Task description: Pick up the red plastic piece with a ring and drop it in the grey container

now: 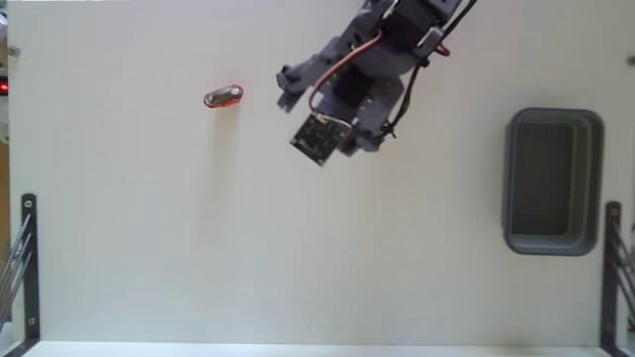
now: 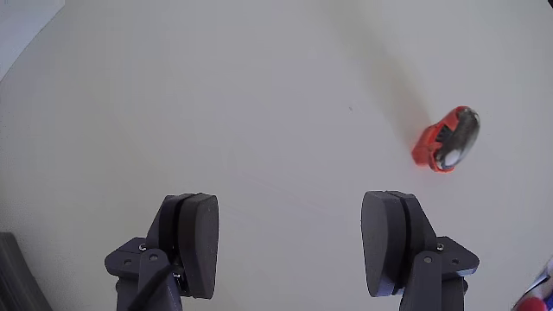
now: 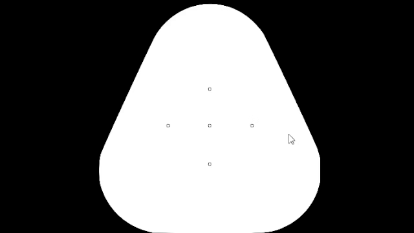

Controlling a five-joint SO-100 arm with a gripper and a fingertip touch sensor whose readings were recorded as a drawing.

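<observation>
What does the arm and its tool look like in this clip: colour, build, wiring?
In the fixed view the arm is grey plastic with black blocks at its joints, a red wire and black cables along it, and a small black square circuit board. In the wrist view the tool has two dark grey fingers with rounded tips.

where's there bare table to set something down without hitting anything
In the fixed view the whole lower half of the table is bare, from the left rail to the grey container. The strip between arm and container is free too. Crowded: top centre, where the open end effector hangs near the red piece.
</observation>
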